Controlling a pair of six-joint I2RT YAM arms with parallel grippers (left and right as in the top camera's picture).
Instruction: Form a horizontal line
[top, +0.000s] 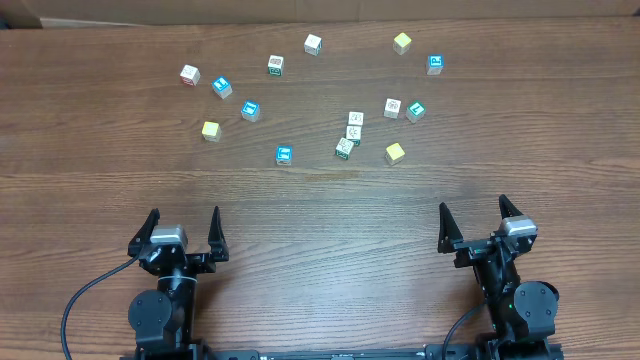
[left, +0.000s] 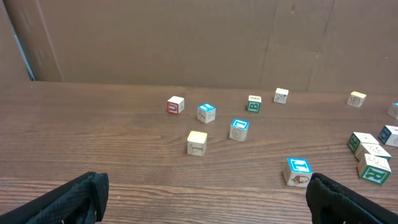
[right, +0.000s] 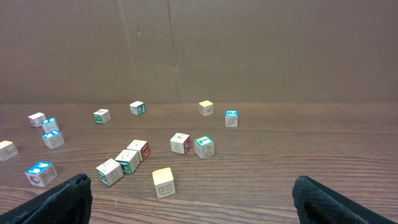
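Several small cubes lie scattered over the far half of the wooden table (top: 320, 215), and no horizontal line shows among them. A blue-faced cube (top: 284, 155) (left: 298, 172) sits nearest the left gripper (top: 184, 215) (left: 202, 202), just beyond its right finger. A pale yellow cube (top: 395, 153) (right: 163, 182) lies in front of the right gripper (top: 473, 205) (right: 193, 202). Another yellow cube (top: 211, 131) (left: 197, 142) rests at centre left. Three white cubes (top: 353, 133) (right: 127, 160) huddle mid-table. Both grippers stand open and hold nothing, near the front edge.
More loose cubes dot the back: white ones (top: 313, 44) (top: 189, 74), blue ones (top: 435, 64) (top: 222, 87) and a yellow one (top: 402, 43). A brown cardboard wall (left: 186, 43) rises behind the table. Bare wood lies between the cubes and the grippers.
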